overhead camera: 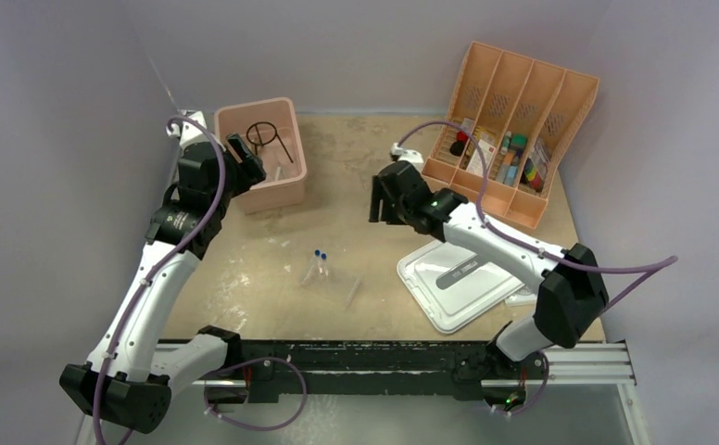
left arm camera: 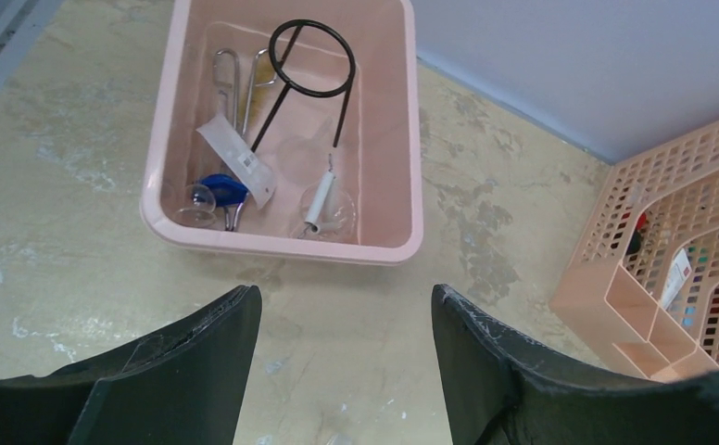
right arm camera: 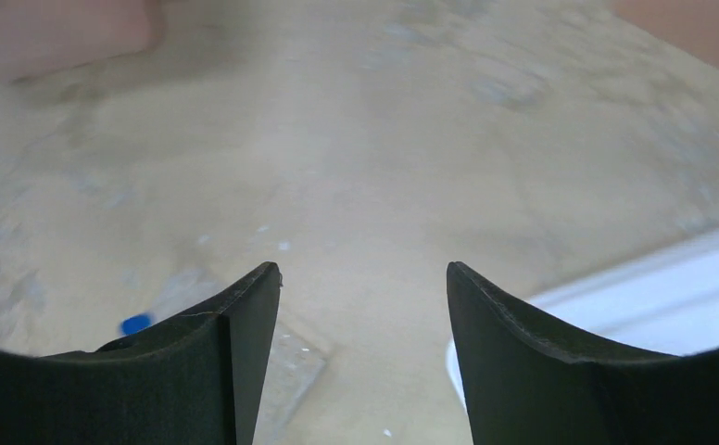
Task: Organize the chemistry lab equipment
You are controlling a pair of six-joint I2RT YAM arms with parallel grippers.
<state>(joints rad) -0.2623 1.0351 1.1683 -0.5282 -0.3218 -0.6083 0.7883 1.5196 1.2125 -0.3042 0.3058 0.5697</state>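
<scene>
The left hand is hovering by the left rim of the pink bin, released and grasping nothing. From above, the black wire ring on a stem is showing inside the bin. The left wrist view is also revealing steel forceps and a blue-based glass piece. Right of the bin, blue-capped thin tubes are lying on the clear plastic tray on the surface. Farther right of the bin, the right hand is hanging released, its fingers spread.

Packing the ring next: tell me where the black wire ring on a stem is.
In the top view the black wire ring on a stem lies inside the pink bin at the table's far left, just beyond the left gripper, beside the steel forceps.
</scene>
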